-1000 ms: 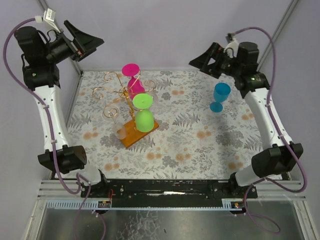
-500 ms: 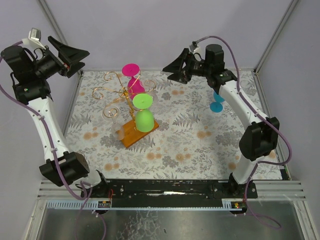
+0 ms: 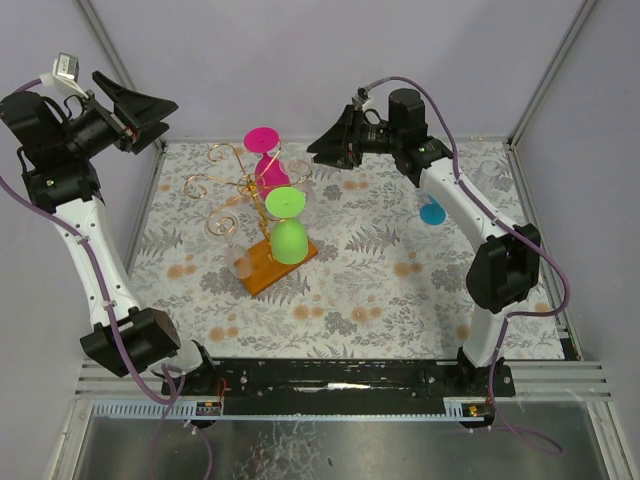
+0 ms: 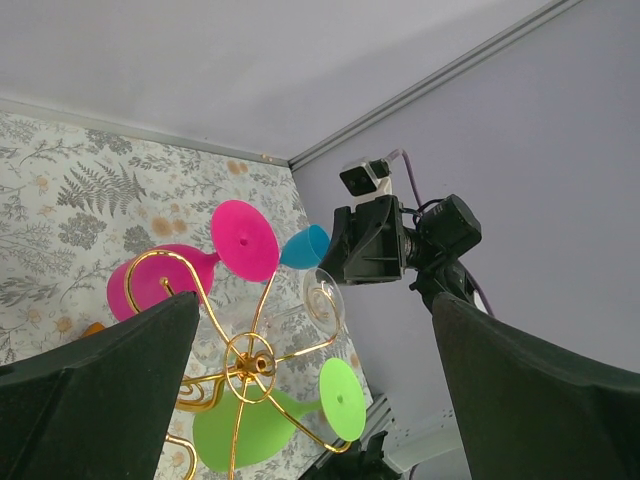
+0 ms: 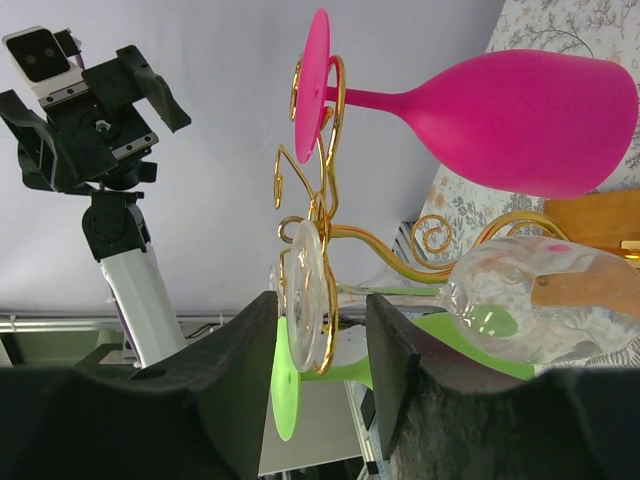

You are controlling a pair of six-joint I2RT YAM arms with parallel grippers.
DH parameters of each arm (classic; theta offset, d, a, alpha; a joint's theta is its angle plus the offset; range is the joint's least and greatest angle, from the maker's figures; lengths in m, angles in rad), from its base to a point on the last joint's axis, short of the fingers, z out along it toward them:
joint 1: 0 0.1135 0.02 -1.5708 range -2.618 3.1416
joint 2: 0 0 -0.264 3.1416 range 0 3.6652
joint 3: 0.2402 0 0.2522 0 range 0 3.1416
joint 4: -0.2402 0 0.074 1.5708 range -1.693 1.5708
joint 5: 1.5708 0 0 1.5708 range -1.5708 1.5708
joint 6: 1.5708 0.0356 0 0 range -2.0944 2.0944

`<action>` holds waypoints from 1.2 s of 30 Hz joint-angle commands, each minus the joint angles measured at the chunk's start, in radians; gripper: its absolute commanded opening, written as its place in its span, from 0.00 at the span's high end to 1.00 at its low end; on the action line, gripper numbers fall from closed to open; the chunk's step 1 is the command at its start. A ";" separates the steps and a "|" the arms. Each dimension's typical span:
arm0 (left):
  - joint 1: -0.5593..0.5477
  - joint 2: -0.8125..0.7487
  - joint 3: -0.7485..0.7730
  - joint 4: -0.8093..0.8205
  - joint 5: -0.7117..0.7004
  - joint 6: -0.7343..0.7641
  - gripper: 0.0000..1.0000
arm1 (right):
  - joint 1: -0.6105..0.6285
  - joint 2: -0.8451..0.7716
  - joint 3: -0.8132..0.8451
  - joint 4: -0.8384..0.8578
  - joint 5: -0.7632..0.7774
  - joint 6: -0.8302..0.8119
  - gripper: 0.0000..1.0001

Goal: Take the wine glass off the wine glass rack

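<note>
Right gripper (image 5: 320, 300) reached wine glass (image 5: 545, 300), straddling foot

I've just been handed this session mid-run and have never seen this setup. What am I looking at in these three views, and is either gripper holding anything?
Two robot arms, the left arm and the right arm, are bolted at the near edge of a floral-patterned table. The wide picture comes from a fixed camera above and behind them. The other two come from a camera on each wrist.

On the table stands a gold wire wine glass rack on an orange-brown wooden base. A magenta glass, a green glass and a clear wine glass hang from it. A blue glass stands off the rack, partly behind the right arm.

The left gripper is raised, wide open and empty. The right gripper has its jaws apart on either side of the clear wine glass's foot. I cannot tell whether they touch it.
</note>
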State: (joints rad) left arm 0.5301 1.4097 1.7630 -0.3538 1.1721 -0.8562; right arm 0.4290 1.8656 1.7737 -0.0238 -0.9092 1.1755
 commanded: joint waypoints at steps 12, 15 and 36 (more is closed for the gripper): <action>0.014 0.011 -0.009 0.074 0.050 -0.015 0.00 | 0.038 0.004 0.080 -0.021 -0.063 -0.027 0.58; 0.016 0.015 -0.009 0.087 0.054 -0.024 0.00 | 0.039 0.011 0.092 -0.026 -0.062 -0.028 0.63; 0.022 0.022 -0.039 0.113 0.056 -0.041 0.00 | 0.028 -0.003 0.134 -0.089 -0.062 -0.066 1.00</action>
State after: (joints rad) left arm 0.5438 1.4311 1.7313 -0.3088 1.2083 -0.8787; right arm 0.4572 1.8988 1.8492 -0.0998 -0.9344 1.1324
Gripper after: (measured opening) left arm 0.997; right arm 0.022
